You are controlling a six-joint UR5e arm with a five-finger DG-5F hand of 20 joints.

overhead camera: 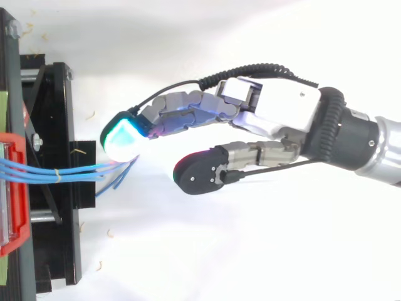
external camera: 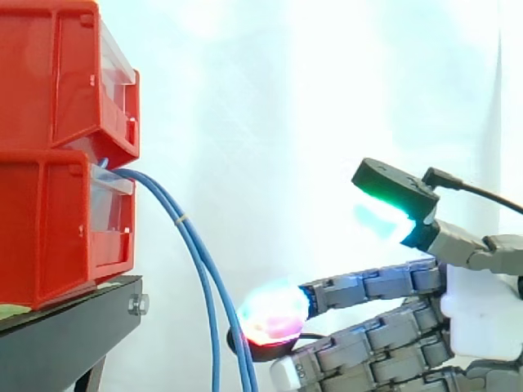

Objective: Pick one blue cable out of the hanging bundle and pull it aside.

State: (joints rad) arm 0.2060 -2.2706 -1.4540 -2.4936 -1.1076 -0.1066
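Fingers (external camera: pixel 368 286) of the hand (overhead camera: pixel 282 113) stretch out spread, empty, beside blue cables (external camera: pixel 184 222) hanging from red bins (external camera: pixel 57 220).

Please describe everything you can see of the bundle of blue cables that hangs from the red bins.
The bundle of thin blue cables looks like smooth plastic-coated wire. It leaves the front of the lower red plastic bin, arcs outward and hangs down past the black stand. A small pale band ties the strands near the top; lower they spread. The open robot hand has a glowing fingertip close beside them; contact cannot be told.
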